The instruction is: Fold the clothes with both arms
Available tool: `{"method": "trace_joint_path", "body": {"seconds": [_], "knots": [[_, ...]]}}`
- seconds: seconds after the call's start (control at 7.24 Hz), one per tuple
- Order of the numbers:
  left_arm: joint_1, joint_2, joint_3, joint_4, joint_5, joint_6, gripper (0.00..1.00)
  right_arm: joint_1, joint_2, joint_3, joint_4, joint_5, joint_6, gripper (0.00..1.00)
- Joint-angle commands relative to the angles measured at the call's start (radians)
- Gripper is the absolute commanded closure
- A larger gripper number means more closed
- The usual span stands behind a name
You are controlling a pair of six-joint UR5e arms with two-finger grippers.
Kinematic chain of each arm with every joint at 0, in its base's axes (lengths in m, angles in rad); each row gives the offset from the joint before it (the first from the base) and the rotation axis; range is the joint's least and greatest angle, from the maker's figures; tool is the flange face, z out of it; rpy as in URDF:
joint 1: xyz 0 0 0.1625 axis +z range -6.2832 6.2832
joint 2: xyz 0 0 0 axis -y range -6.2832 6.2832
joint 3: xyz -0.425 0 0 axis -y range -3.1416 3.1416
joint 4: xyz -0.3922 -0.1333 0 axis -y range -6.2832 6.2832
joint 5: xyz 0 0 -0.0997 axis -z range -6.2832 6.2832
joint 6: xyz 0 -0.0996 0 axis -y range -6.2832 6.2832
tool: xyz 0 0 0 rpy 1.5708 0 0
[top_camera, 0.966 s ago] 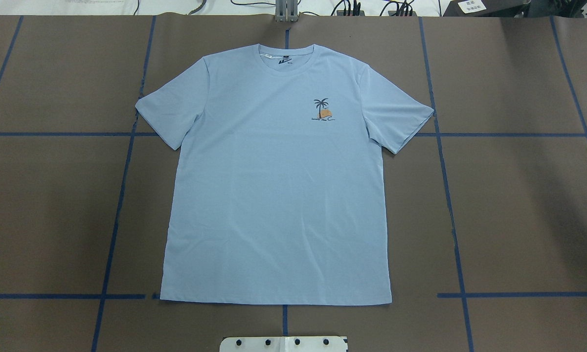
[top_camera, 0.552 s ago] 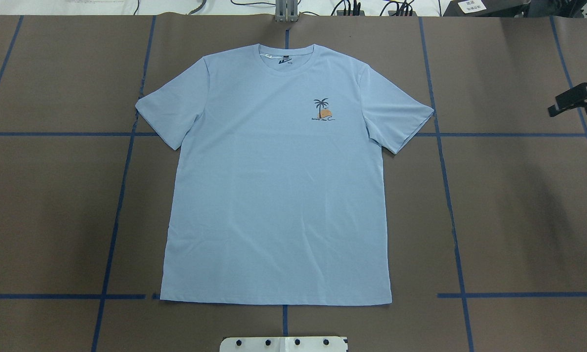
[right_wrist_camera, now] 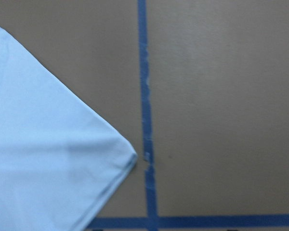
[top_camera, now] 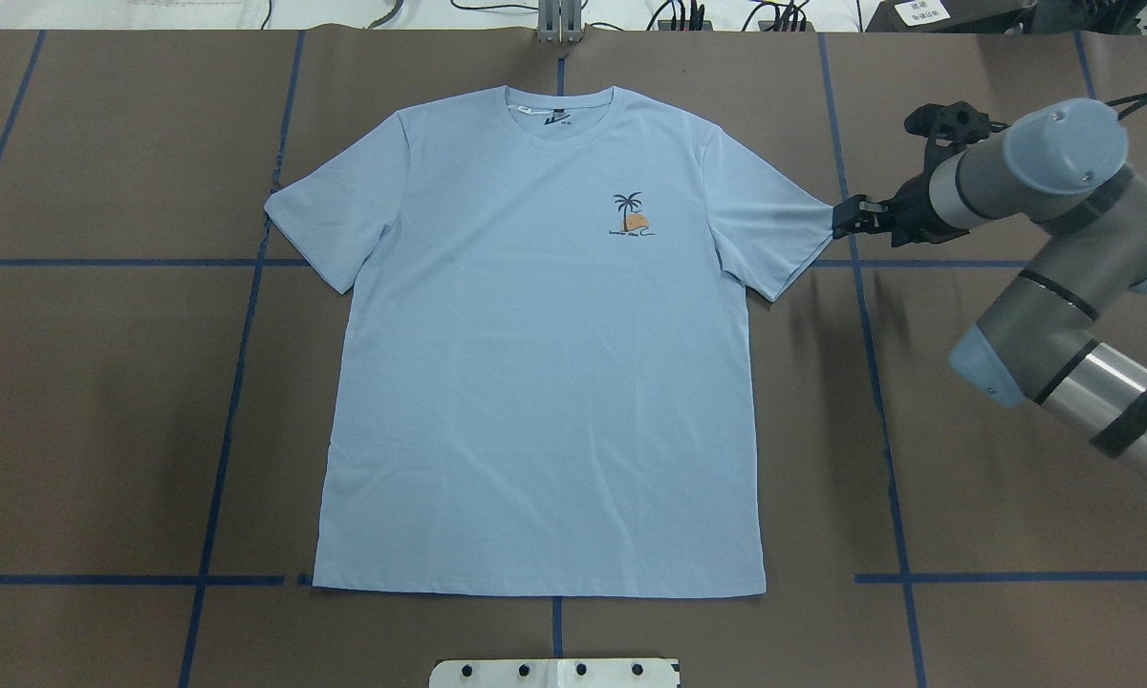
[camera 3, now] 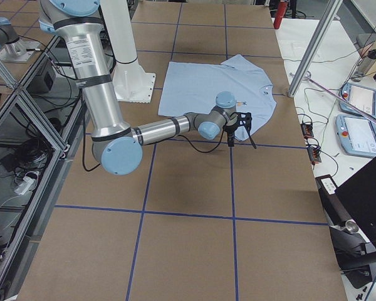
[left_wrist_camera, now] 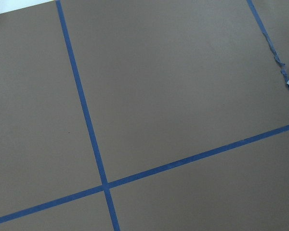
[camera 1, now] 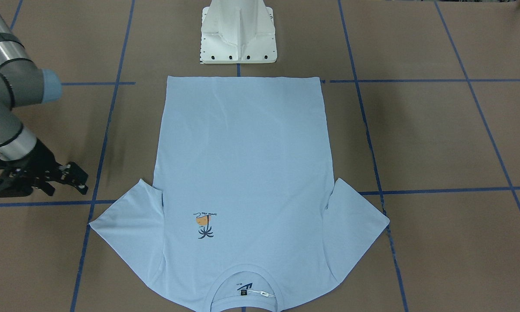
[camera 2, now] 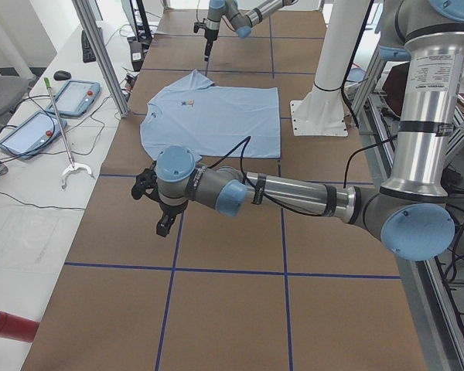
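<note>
The T-shirt (top_camera: 535,382) is lying flat on the counter (top_camera: 105,430) while the right tool (top_camera: 841,220), spread open, is hanging just beside its 3 o'clock sleeve tip (right_wrist_camera: 120,159), probably needing a low pinch through both layers; whether the left tool (camera 2: 163,227) is spread I cannot tell.

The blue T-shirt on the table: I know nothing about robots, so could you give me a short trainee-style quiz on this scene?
1. True or false: the T-shirt lies spread flat, with no fold made yet.
2. Which part of the shirt is the right gripper nearest? A) collar B) bottom hem C) sleeve tip
3. Fill in: the chest print shows a ___ tree.

Key: 1 true; 2 C; 3 palm.
</note>
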Motion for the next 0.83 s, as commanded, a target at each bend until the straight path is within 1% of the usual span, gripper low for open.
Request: {"method": "trace_joint_path", "body": {"seconds": [0.0,0.14,0.28,0.69], "knots": [[0.003,0.000,-0.001,-0.004,-0.001,-0.019,0.00,-0.017,0.083,-0.084,0.011,-0.045,0.023,0.38],[0.003,0.000,0.002,-0.005,0.000,-0.018,0.00,-0.016,0.079,-0.086,0.011,-0.052,0.010,0.40],[0.003,0.001,0.004,-0.019,0.003,-0.018,0.00,-0.014,0.080,-0.102,0.010,-0.083,-0.029,0.41],[0.004,0.003,0.004,-0.022,0.005,-0.019,0.00,-0.003,0.077,-0.116,0.008,-0.095,-0.050,0.41]]}}
